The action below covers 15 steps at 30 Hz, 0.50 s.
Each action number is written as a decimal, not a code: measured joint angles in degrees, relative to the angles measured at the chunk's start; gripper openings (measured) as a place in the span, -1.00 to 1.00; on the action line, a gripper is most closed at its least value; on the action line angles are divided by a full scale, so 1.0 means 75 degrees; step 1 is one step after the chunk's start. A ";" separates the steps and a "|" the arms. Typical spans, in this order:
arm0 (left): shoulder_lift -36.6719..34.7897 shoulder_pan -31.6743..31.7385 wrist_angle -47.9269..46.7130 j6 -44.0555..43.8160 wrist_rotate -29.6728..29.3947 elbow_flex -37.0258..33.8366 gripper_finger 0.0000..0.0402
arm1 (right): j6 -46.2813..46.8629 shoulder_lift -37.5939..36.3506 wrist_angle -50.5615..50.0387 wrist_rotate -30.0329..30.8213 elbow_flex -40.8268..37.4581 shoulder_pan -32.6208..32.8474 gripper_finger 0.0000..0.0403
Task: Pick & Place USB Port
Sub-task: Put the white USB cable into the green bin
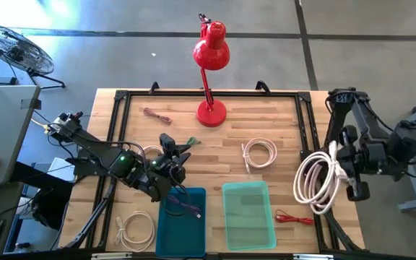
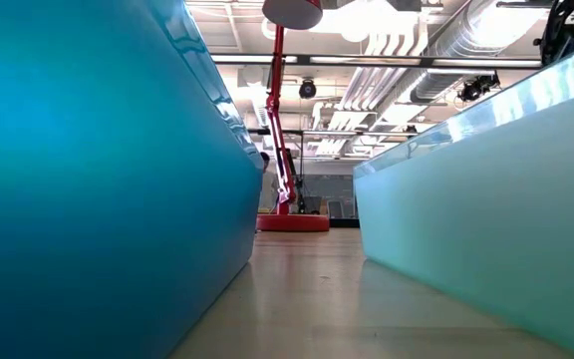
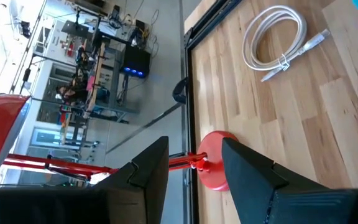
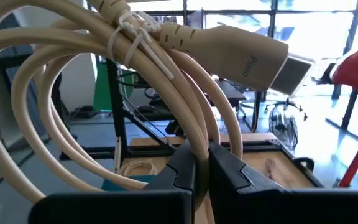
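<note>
My right gripper (image 4: 201, 154) is shut on a cream coiled USB cable (image 1: 316, 184) over the table's right edge. The cable's flat plug (image 4: 272, 62) and its tie (image 4: 128, 34) show close up in the right wrist view. My left gripper (image 1: 173, 155) hangs open and holds nothing, just beyond the far edge of the blue bin (image 1: 181, 224). Through its fingers (image 3: 148, 171) I see the red lamp's base (image 3: 213, 163). A thin purple cable (image 1: 186, 206) lies in the blue bin. The pale green bin (image 1: 249, 214) stands to its right. My right gripper pinches a few strands of the coil's loop (image 4: 199, 134) between its two fingers, which lie across the strands. The coil is lifted clear of the table. Its bundled loops and plug stand out beyond the fingers.
Another white coiled cable (image 1: 260, 153) lies mid-table, and a third (image 1: 134, 230) lies left of the blue bin. Thin red cables lie at the far left (image 1: 157, 114) and right of the green bin (image 1: 293, 217). The red lamp (image 1: 209, 72) stands at the far edge.
</note>
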 joint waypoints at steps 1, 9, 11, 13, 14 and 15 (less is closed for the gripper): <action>0.0000 0.0000 0.0000 -0.0002 0.0002 0.0000 -0.28 | -0.0277 0.0015 0.0001 -0.0045 0.0000 0.0035 -0.95; 0.0000 0.0000 0.0000 -0.0031 0.0004 0.0000 -0.28 | -0.1833 0.0162 0.0004 -0.0514 0.0382 0.0115 -0.95; 0.0000 0.0000 0.0000 -0.0034 0.0004 0.0000 -0.28 | -0.2111 0.0197 -0.0105 -0.0544 0.0691 0.0112 -0.95; 0.0000 0.0000 0.0003 -0.0034 0.0004 0.0000 -0.28 | -0.2156 0.0226 -0.0412 -0.0590 0.1048 0.0111 -0.95; 0.0000 0.0000 0.0001 -0.0034 0.0002 0.0000 -0.28 | -0.2194 0.0240 -0.0557 -0.0631 0.1207 0.0084 -0.95; 0.0000 0.0000 0.0000 -0.0034 -0.0001 0.0000 -0.28 | -0.2207 0.0257 -0.0720 -0.0696 0.1369 0.0025 -0.95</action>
